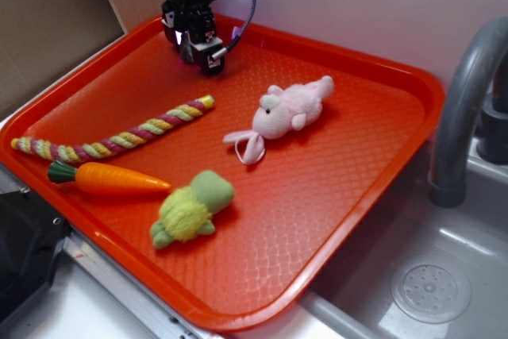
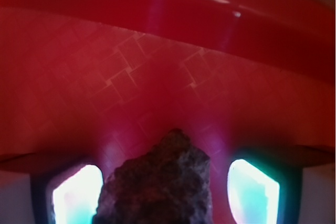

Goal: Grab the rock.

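In the wrist view the rock, a lumpy dark brown-grey stone, lies on the orange tray between my gripper's two glowing fingers. The left finger is close against the rock. A strip of tray shows between the rock and the right finger. The jaws stand open around it. In the exterior view the gripper is lowered onto the tray's far left corner, and the rock is hidden beneath it.
On the tray lie a striped rope toy, an orange plastic carrot, a green-yellow plush turtle and a pink plush bunny. The tray's raised rim runs just behind the rock. A grey faucet and sink stand to the right.
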`<action>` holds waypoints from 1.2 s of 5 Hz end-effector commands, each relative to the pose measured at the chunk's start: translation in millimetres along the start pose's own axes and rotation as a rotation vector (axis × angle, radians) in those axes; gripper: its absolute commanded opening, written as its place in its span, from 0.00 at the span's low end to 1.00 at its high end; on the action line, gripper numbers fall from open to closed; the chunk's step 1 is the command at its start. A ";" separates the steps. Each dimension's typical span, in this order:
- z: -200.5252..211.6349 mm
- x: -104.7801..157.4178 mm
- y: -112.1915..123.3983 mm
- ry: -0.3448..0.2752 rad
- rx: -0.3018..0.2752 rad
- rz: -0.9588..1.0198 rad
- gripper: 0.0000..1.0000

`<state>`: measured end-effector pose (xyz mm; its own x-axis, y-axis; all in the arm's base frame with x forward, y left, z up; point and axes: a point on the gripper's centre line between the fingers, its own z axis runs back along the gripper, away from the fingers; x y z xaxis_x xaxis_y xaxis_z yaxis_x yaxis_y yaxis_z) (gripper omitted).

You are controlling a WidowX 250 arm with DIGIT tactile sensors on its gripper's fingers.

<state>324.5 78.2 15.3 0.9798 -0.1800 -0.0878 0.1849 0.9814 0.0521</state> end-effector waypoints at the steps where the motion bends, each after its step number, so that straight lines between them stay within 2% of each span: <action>1: -2.9 -6.4 -5.4 -0.005 0.014 0.020 0.00; 3: 18.6 -15.5 -5.2 0.013 0.057 0.087 0.00; 4: 68.4 -20.8 -9.9 -0.014 0.062 0.180 0.00; 5: 112.4 -29.0 -29.5 -0.061 0.020 0.155 0.00; 6: 147.8 -48.1 -60.5 -0.100 -0.026 0.097 0.00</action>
<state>276.9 20.4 146.3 0.9963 -0.0683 -0.0513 0.0692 0.9975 0.0146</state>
